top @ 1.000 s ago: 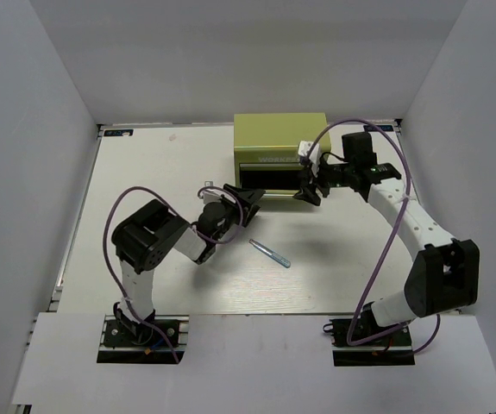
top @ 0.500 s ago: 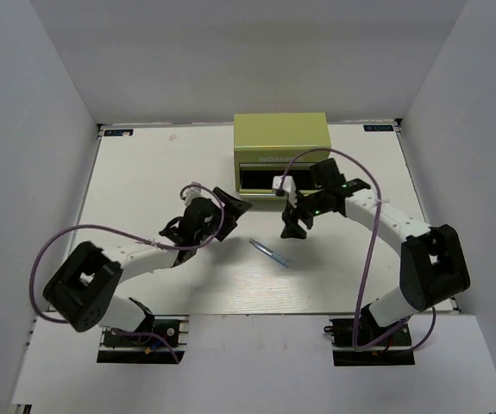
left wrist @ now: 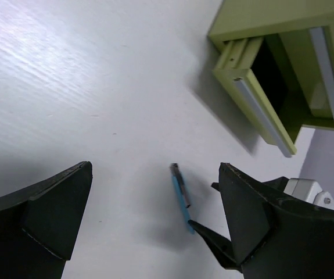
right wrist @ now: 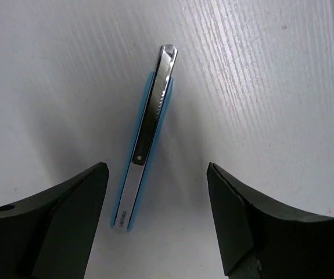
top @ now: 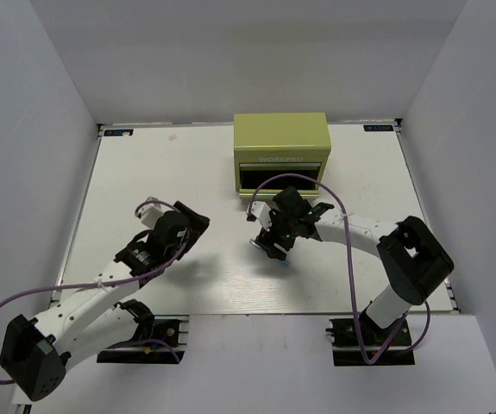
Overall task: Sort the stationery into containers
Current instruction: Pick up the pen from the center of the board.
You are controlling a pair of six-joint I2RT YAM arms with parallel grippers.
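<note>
A pale blue-silver utility knife (right wrist: 146, 139) lies flat on the white table. My right gripper (right wrist: 158, 215) is open right above it, one finger on each side, not touching it. From above, my right gripper (top: 271, 246) hides most of the knife (top: 285, 263). My left gripper (top: 194, 224) is open and empty, left of the pen (left wrist: 181, 195). The yellow-green WORKPRO chest (top: 280, 142) stands behind, one drawer (left wrist: 259, 110) pulled out, its inside dark.
The white table (top: 161, 172) is closed in by pale walls on the left, back and right. My right gripper's fingers (left wrist: 213, 238) show in the left wrist view beside the knife. Purple cables loop over both arms.
My right gripper moved from the chest front down and left to just above the knife. My left arm pulled back left and toward the near edge, away from the drawer.
</note>
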